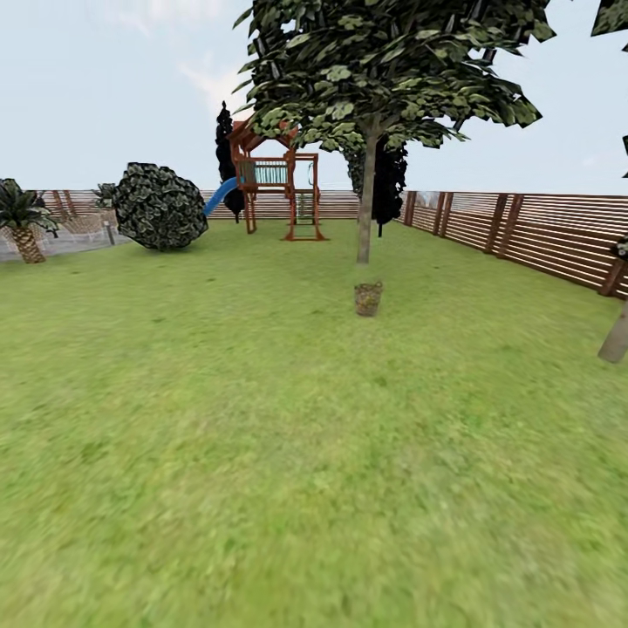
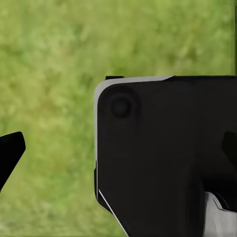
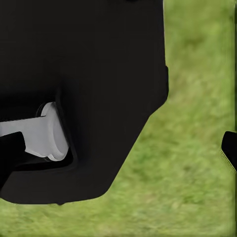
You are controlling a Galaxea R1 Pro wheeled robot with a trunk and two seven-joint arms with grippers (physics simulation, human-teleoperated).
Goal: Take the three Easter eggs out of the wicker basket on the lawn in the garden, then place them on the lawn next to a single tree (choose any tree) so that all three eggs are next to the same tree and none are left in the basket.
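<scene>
Wicker basket (image 1: 368, 298) on lawn (image 1: 262, 436) just before tree (image 1: 365, 196) (eggs unseen, finger spread cannot be told): approach risks toppling basket.

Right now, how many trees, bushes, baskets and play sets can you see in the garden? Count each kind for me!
Speckled-leaf trees: 2, the tree behind the basket and a trunk at the right edge
All-black trees: 2
Palm trees: 1
Round bushes: 1
Wicker baskets: 1
Play sets with a slide: 1
Total: 8
</scene>
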